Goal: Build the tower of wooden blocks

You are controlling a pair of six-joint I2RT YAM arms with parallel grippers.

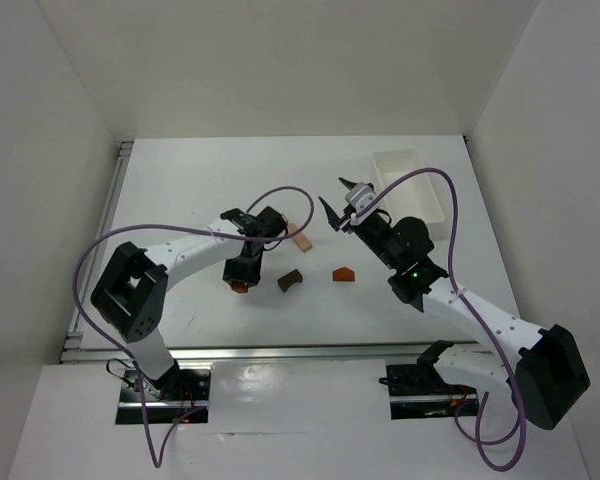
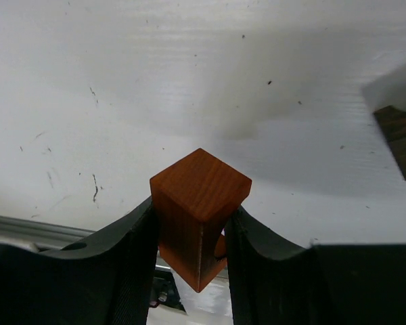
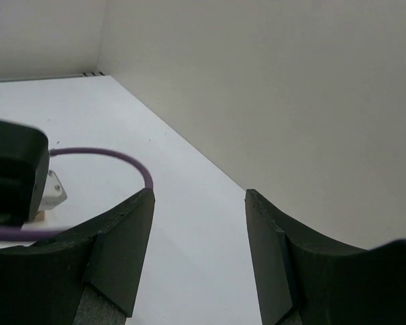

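Left gripper (image 2: 191, 220) — tight around orange-red block (image 2: 199, 184)

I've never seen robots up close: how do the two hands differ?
The left hand is shut on an orange-brown wooden block; the right hand stands open and empty. The left hand sits low over the table; the right hand tilts up toward the wall. Both have two black fingers.
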